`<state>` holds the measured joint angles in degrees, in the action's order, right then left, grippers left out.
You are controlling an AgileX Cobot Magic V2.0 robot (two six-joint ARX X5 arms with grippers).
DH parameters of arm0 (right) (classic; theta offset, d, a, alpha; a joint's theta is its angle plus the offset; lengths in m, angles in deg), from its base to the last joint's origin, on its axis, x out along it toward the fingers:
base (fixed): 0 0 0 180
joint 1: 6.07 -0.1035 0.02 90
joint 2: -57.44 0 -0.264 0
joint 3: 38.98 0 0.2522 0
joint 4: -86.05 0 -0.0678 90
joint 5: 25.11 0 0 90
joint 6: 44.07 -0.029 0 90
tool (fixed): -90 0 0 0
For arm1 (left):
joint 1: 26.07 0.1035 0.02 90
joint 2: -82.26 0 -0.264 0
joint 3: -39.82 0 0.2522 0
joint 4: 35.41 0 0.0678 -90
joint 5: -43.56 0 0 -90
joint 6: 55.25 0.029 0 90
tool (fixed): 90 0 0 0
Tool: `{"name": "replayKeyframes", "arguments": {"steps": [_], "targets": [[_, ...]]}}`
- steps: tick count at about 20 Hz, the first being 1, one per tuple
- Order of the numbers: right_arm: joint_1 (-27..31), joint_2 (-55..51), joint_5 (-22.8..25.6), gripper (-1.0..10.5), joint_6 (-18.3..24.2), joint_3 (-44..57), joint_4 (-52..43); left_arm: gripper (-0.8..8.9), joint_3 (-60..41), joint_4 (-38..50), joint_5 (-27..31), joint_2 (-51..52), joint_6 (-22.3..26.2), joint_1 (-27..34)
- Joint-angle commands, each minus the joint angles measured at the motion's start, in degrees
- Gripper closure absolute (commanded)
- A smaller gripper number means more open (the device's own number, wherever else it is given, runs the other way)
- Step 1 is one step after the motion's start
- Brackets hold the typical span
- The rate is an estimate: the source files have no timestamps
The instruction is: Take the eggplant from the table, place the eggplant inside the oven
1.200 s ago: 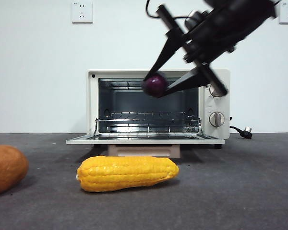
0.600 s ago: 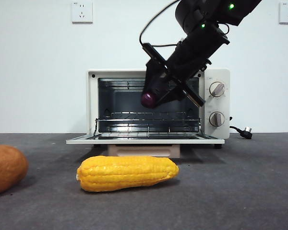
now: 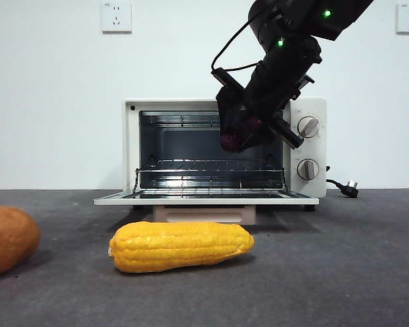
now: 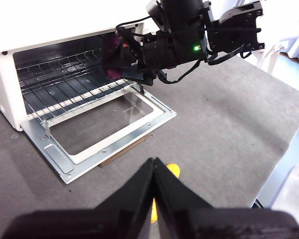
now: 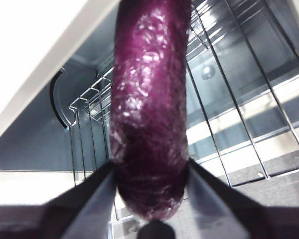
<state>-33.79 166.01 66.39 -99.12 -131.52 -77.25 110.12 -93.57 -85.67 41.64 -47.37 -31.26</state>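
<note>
The dark purple eggplant [image 3: 232, 141] hangs in front of the oven's open mouth, above the wire rack. My right gripper [image 3: 242, 133] is opening around it, coming down from the upper right. In the right wrist view the eggplant [image 5: 149, 114] fills the gap of my right gripper [image 5: 149, 170] and points into the oven cavity over the rack [image 5: 229, 99]. The cream-white oven [image 3: 131, 146] stands at the back of the table [image 3: 341, 259] with its door [image 3: 204, 199] folded down flat. My left gripper [image 4: 153, 163] is shut on nothing, hovering over the table in front of the oven [image 4: 0, 84].
A yellow corn cob [image 3: 180, 246] lies on the table in front of the oven door. A round orange-brown vegetable [image 3: 7, 238] sits at the left edge. A black plug and cord [image 3: 347, 187] lie to the right of the oven.
My right gripper has swung in with the eggplant, at nearly the same height, toward the oven's opening, and turned so that the eggplant points inward.
</note>
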Motion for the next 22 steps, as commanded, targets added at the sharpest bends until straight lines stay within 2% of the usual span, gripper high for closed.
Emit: {"name": "replayKeyframes", "arguments": {"steps": [1,8,16,19,22], "targets": [[-0.1,1.1,0.4,6.9,-0.4,-0.1,-0.8,8.19,-0.4,0.2,-0.2,0.2,0.2,-0.7],[-0.1,1.1,0.1,6.9,-0.3,-0.1,-1.6,8.19,-0.4,-0.1,-0.2,0.1,0.2,-1.5],[-0.1,-0.8,-7.1,6.9,1.4,-0.3,-1.1,8.19,-0.4,-0.1,-0.1,0.1,0.2,-1.6],[-0.1,-4.8,-8.0,6.9,6.8,-0.3,1.6,8.19,-0.4,0.0,0.3,0.1,0.3,-2.2],[-0.1,-11.5,-8.2,6.9,17.9,-0.4,8.9,8.19,-0.4,0.5,0.3,-0.2,0.3,-2.4]]}}
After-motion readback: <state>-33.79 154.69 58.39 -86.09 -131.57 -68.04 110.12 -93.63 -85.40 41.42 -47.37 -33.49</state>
